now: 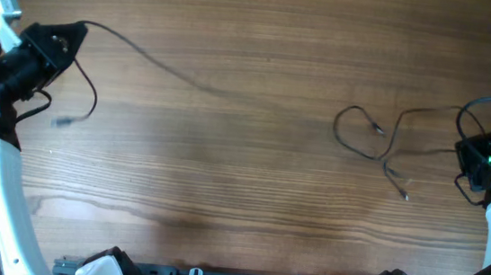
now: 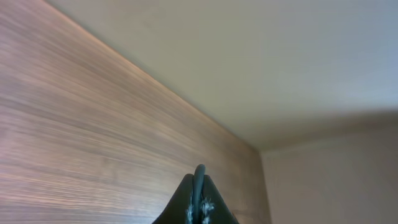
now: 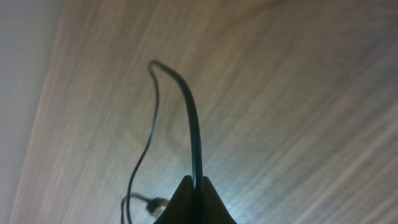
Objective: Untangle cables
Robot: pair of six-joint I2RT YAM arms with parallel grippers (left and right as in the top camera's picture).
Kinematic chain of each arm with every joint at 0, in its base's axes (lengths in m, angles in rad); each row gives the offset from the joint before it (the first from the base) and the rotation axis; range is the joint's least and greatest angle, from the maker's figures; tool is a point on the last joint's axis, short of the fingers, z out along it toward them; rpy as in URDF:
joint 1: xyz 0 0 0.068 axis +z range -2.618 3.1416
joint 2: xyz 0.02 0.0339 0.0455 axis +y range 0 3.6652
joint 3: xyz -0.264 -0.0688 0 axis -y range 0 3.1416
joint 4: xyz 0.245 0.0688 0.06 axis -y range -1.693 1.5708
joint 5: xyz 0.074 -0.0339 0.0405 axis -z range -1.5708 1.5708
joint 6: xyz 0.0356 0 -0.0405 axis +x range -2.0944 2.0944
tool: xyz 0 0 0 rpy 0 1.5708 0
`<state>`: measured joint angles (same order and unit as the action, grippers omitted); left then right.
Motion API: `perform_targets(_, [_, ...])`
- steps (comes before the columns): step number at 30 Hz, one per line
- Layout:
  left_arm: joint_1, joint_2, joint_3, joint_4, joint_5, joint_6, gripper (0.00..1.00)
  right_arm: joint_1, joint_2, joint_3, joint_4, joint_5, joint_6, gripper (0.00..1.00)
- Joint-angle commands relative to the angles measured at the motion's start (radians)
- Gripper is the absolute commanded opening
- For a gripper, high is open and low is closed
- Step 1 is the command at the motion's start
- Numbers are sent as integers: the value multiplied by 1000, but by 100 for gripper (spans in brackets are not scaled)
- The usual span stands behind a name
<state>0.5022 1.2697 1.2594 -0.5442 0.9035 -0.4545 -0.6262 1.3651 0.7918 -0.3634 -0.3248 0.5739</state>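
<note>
Two grippers, both pinched tight! The left gripper (image 1: 72,40) sits at the far left of the table (image 1: 236,236), jaws together on a thin black cable (image 1: 145,54). The left wrist view shows that cable squeezed right at the fingertips. From the grip it runs rightward across the wood toward the middle and blurs out, so I can't quite tell where it ends. A shorter tail (image 1: 92,96) curls down below the gripper to a small plug (image 1: 63,122) hanging above the table.

Over on the right, the right gripper (image 1: 462,157) is clamped on its own cord (image 3: 189,118), which arcs up from the fingertips and bends back down. Just beside it, loose loops (image 1: 354,139) lie flat on the wood, crossing one another, with a plug end (image 1: 405,196) at the lower edge of the tangle. Left cluster and right cluster lie well apart.
</note>
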Motion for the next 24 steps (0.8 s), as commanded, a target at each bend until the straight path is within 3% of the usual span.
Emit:
perform_targets(1, [4, -13, 3, 1, -53, -1, 4, 3, 5, 6, -11, 42, -24, 4])
perform_targets(5, [2, -13, 3, -2, -131, -11, 4, 4, 5, 6, -70, 157, 10, 4])
perform_targets(6, [-8, -13, 3, -7, -131, -27, 4, 6, 5, 6, -79, 124, 12, 4])
perform_targets(8, [-51, -13, 3, -8, -115, -29, 4, 13, 6, 6, -88, 13, 4, 16])
perform_targets(10, [-145, -13, 3, 0, -113, -11, 4, 46, 6, 6, -87, -111, -34, 17])
perform_targets(13, [-302, 7, 3, 35, -121, 66, 4, 118, 4, 11, -67, -255, -221, 35])
perform_targets(15, [-401, 37, 3, 31, -186, 65, 4, 141, 0, 62, -108, -290, -268, 51])
perform_targets(17, [-489, 78, 3, 24, -229, 65, 4, 145, -2, 153, -191, -281, -258, 80])
perform_targets(18, [-533, 106, 3, 24, -229, 65, 4, 145, -2, 193, -235, -269, -257, 99])
perform_targets(24, [-752, 283, 3, 21, -229, 50, 4, 145, -2, 244, -487, -86, -194, 100])
